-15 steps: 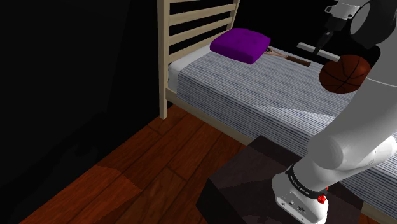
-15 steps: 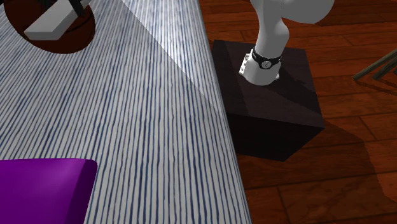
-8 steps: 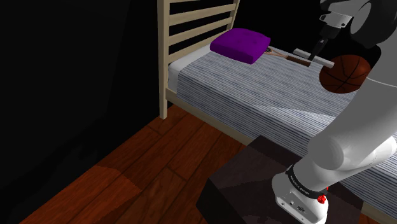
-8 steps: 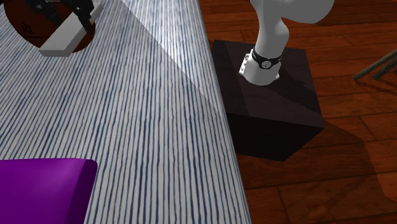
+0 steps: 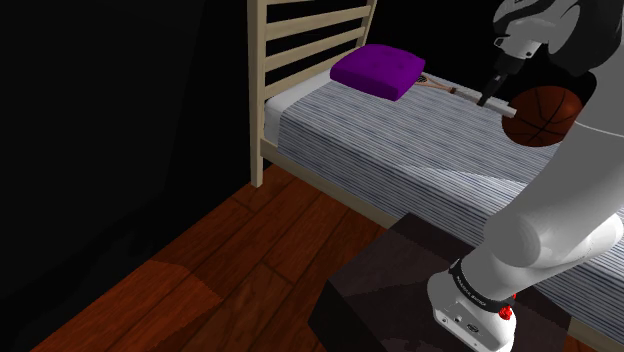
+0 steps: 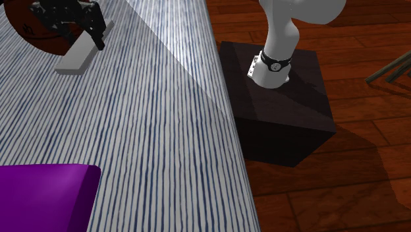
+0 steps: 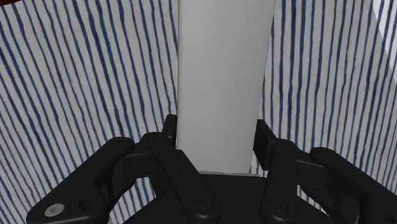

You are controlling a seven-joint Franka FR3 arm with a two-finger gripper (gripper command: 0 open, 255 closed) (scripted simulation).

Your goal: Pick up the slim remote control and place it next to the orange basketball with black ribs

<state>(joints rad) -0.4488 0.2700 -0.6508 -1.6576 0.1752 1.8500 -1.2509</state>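
One grey remote control (image 6: 78, 56), one orange basketball (image 5: 545, 115) and one purple cushion (image 5: 378, 70) are sharing one striped bed (image 6: 145, 132).

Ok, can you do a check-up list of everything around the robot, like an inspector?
Surface: striped bed cover, blue and white.
Job's things: grey remote in the claw, close beside the dark orange basketball.
Clutter: purple pillow; thin brown item beside it.
Claw: shut on the remote.
Cables: nothing seen.
Surroundings: slatted headboard, wood floor, dark stand, black area beyond.
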